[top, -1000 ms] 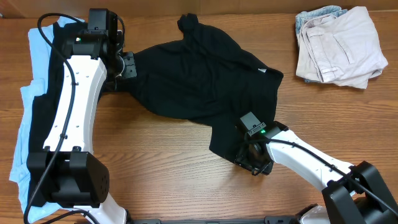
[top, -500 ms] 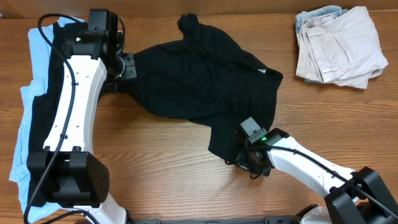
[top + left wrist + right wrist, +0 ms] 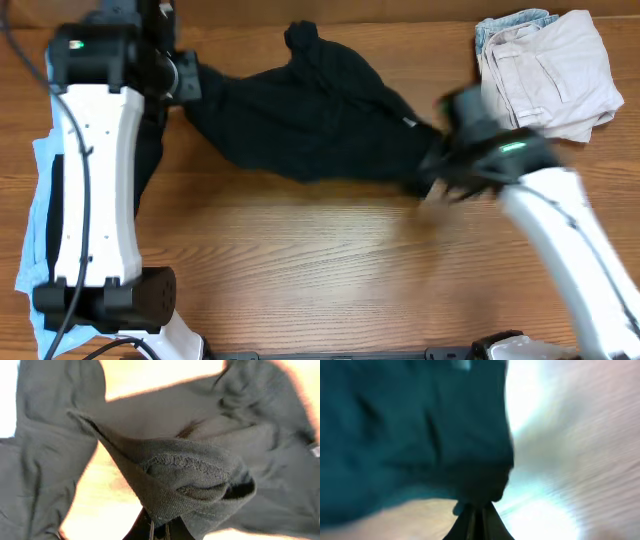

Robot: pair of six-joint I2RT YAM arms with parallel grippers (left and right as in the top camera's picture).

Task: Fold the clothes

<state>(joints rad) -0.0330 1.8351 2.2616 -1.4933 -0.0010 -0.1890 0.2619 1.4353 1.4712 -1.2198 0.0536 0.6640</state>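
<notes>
The wooden surface [image 3: 300, 260] fills the overhead view, its lower middle bare. The left arm [image 3: 95, 180], white and black, runs up the left side of the frame from the bottom edge to the upper left corner. The right arm [image 3: 560, 230] rises from the lower right toward the centre right, its upper part blurred. The black shirt [image 3: 310, 120], short-sleeved, stretches across the upper middle of the frame between the two arms, bunched and creased, one sleeve poking up near the top edge. A pale folded pile [image 3: 550, 75] of beige and faded blue fabric lies in the upper right corner, just beside the right arm's blurred head. A light blue garment [image 3: 40, 190] lies along the left edge, partly under the left arm, with more dark cloth on top of it. The left claw [image 3: 185, 80], in the upper left, is pressed together on the shirt's left end; its wrist view shows a stitched hem folded over and pinched at the fingertips [image 3: 152, 527]. The right claw [image 3: 432, 172], at centre right, is pinching the shirt's right end; its wrist view is blurred but shows the fingers [image 3: 470, 520] together with dark cloth hanging from them. A small white label [image 3: 408, 122] shows on the shirt near its right end.
</notes>
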